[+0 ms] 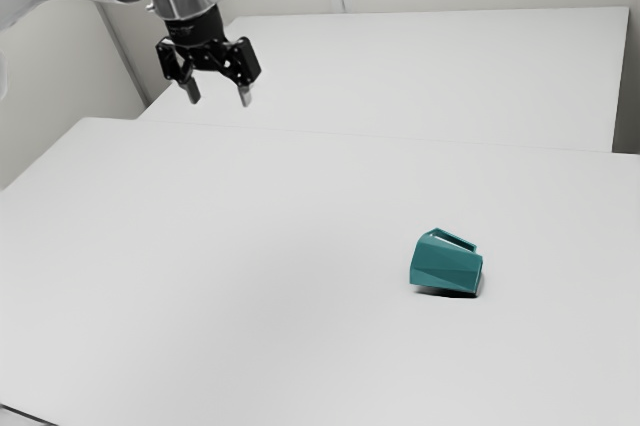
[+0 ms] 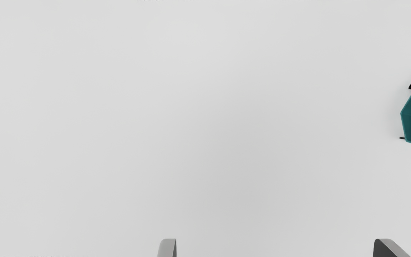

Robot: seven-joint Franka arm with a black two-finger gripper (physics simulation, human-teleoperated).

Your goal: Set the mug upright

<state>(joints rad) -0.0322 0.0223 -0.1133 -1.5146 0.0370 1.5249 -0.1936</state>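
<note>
And there's the gripper, up above the white table, its two fingers spread wide with nothing between them! Well apart from it, over toward the exterior view's right, the teal mug lies on its side on the tabletop, handle uppermost in that view, and the wrist view looks into its open mouth!

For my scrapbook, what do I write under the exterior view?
Open grey-tipped fingers hover; a teal faceted mug lies on its side on the white table.
</note>
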